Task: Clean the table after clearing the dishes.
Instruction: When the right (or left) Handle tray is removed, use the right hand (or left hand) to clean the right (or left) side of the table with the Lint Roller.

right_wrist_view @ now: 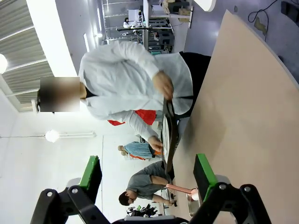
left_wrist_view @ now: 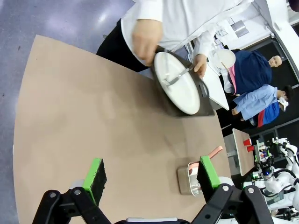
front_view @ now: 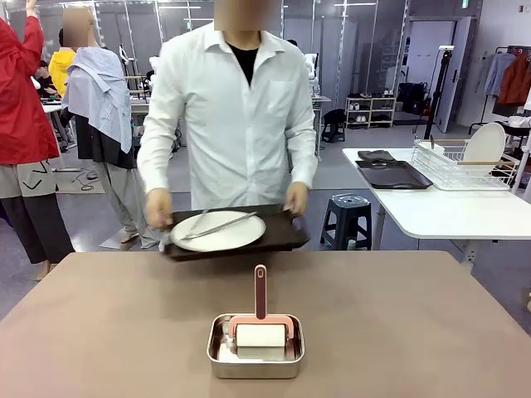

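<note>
A person in a white shirt holds a dark brown tray [front_view: 282,236] in both hands just above the far edge of the taupe table [front_view: 124,323]. On the tray lies a white plate [front_view: 217,231] with a fork and knife [front_view: 217,225] across it. The left wrist view shows the same tray [left_wrist_view: 205,105] and plate [left_wrist_view: 176,83] past my left gripper [left_wrist_view: 150,176], which is open with nothing between its green pads. My right gripper [right_wrist_view: 148,173] is open too, and the tray [right_wrist_view: 170,140] shows edge-on beyond it.
A small steel pan [front_view: 255,346] near the table's front edge holds a pink-handled roller [front_view: 260,319] with a white roll. To the right stands a white side table [front_view: 448,207] with a dark tray [front_view: 392,174] and a wire rack [front_view: 460,164] holding a plate. Other people stand farther off at the left.
</note>
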`<state>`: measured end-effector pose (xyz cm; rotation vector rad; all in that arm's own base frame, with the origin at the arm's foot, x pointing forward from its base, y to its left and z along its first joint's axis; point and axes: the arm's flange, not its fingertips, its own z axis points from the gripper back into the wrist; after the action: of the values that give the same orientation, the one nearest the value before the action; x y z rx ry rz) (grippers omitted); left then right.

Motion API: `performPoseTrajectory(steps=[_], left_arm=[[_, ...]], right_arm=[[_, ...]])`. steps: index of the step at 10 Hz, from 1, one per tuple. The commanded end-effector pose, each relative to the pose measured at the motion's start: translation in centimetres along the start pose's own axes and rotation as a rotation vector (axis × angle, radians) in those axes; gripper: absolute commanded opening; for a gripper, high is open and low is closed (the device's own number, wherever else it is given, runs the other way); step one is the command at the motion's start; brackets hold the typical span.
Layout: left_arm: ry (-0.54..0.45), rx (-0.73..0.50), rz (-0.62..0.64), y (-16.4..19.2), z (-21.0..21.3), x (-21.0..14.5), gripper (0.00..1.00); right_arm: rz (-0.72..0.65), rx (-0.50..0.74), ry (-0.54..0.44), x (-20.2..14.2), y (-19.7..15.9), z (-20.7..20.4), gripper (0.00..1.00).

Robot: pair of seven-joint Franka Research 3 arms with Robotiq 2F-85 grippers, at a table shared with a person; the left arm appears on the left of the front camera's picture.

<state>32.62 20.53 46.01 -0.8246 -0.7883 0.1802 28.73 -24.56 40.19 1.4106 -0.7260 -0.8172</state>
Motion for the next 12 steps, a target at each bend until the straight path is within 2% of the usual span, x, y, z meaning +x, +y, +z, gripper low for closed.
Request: performPoseTrajectory(steps=[1, 8, 10, 12], left_arm=[[-0.01, -0.018, -0.006, 0.1, 0.2, 0.0, 1.0], [0.0, 0.0, 0.0, 0.0, 0.0, 0.0, 1.0], [0.118, -0.044, -0.124, -4.6, -3.9, 3.2, 1.0], [0.229, -0.068, -0.299, -10.7, -8.6, 5.8, 1.0]], right_arm=[[0.013, -0.002, 0.007, -0.2, 0.3, 0.5, 1.0], [0.013, -0.002, 0.007, -0.2, 0.3, 0.5, 1.0], [0.013, -0.002, 0.007, -0.2, 0.3, 0.5, 1.0], [0.013, -0.002, 0.007, -0.2, 0.3, 0.5, 1.0]])
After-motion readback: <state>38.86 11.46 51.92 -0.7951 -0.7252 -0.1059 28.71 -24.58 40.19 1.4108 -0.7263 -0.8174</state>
